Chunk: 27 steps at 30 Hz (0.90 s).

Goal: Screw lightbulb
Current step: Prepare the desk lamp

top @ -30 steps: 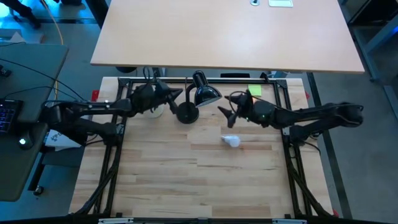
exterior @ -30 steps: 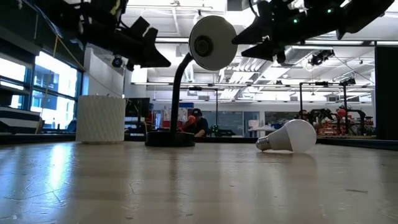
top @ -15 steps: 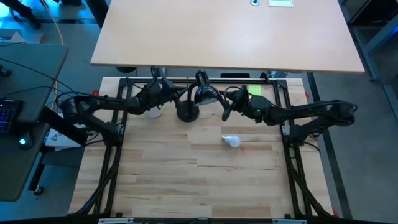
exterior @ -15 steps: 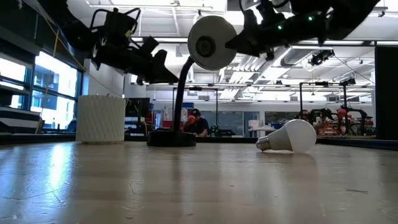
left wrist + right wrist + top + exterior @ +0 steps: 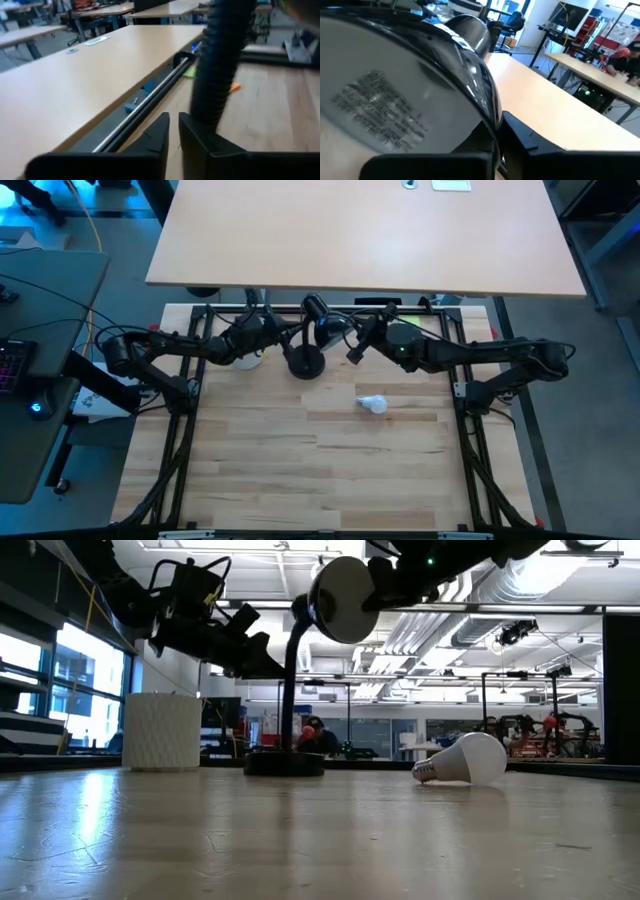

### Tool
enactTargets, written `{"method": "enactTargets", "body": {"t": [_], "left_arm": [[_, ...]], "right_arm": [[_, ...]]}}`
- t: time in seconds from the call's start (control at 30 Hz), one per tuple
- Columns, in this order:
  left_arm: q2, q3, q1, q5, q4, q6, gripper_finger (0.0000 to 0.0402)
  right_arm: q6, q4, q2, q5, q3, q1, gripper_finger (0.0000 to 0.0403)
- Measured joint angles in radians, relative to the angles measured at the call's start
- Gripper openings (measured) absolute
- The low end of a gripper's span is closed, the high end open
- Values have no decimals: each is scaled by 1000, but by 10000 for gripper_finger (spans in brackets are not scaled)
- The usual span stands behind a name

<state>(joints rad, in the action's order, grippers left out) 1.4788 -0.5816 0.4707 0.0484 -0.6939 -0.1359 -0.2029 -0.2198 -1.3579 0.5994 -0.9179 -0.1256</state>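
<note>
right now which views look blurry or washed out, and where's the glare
Left wrist view: the lamp's black neck is smeared soft, close to the lens. Right wrist view: the lamp shade fills the left half of the picture, its label print blurred, with bright streaks along the rim. Low view: window light at the left washes onto the table as glare; the lightbulb looks sharp. High view: even light, little shadow.
</note>
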Motion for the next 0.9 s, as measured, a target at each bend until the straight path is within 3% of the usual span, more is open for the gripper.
{"method": "enactTargets", "body": {"t": [0.23,0.33,0.5,0.7,0.9], "left_arm": [[-138,0,-1,-23,120,-19,141],[-218,0,1,-93,191,-60,164],[-344,0,-2,-210,275,-119,175],[-386,0,0,-314,276,-41,175],[-314,0,-4,-229,277,-32,175]], "right_arm": [[28,43,-2,-24,1,6,3],[44,50,-2,-24,3,5,3],[43,52,-3,-43,4,6,3],[45,52,-3,-56,4,4,3],[33,42,-3,-56,5,4,3]]}}
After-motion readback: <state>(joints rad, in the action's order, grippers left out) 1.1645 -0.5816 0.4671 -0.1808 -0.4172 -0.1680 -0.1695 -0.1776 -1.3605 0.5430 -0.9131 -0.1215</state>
